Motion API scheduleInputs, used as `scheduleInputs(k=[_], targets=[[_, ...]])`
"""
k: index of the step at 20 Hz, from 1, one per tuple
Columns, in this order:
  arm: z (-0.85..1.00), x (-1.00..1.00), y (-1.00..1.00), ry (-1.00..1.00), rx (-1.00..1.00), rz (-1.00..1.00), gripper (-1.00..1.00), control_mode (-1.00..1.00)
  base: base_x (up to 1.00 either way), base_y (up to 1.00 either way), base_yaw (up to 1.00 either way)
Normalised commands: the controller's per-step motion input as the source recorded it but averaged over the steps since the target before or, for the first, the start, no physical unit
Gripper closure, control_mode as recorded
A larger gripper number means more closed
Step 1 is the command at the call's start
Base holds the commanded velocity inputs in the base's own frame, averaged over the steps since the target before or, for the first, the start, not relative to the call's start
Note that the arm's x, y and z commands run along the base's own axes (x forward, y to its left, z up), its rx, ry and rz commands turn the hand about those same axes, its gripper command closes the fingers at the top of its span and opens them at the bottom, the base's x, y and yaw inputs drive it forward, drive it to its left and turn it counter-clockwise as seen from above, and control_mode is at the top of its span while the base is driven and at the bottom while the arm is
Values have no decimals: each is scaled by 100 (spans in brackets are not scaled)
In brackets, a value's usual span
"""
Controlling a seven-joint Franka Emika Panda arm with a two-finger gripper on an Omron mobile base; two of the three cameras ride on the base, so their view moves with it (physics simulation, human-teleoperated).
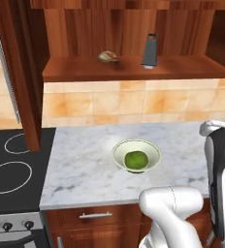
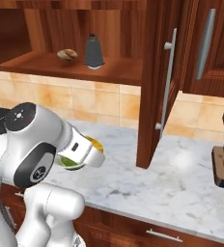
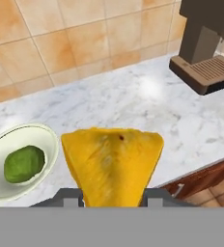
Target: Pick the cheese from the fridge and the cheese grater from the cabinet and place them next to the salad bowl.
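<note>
A yellow-orange cheese wedge [image 3: 111, 161] sits large in the hand view, with my gripper [image 3: 113, 198] shut on it above the marble counter [image 3: 147, 101]. A sliver of the cheese [image 2: 96, 144] peeks out behind my arm in the right base view. The cream-green salad bowl [image 1: 118, 154] with its green ball stands mid-counter; in the hand view the bowl [image 3: 47, 141] lies just left of the cheese. The dark grey cheese grater [image 1: 150, 50] [image 2: 93, 51] stands upright on the cabinet shelf [image 1: 134, 71].
A brown rounded lump [image 1: 108, 57] lies left of the grater. Open cabinet doors hang at the left [image 1: 22, 72] and over the counter [image 2: 152, 82]. A stove [image 1: 12, 169] borders the counter on the left; a coffee machine [image 3: 205, 43] stands at the right.
</note>
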Motion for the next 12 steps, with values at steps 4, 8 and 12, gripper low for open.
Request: scheduleInputs(k=[4, 8, 12], targets=[[-10, 95, -36, 8, 1, 5, 100, -100, 0, 0, 0], [-34, 85, -18, 9, 0, 8, 100, -100, 0, 0, 0], [-73, 54, -1, 2, 0, 11, 100, -100, 0, 0, 0]])
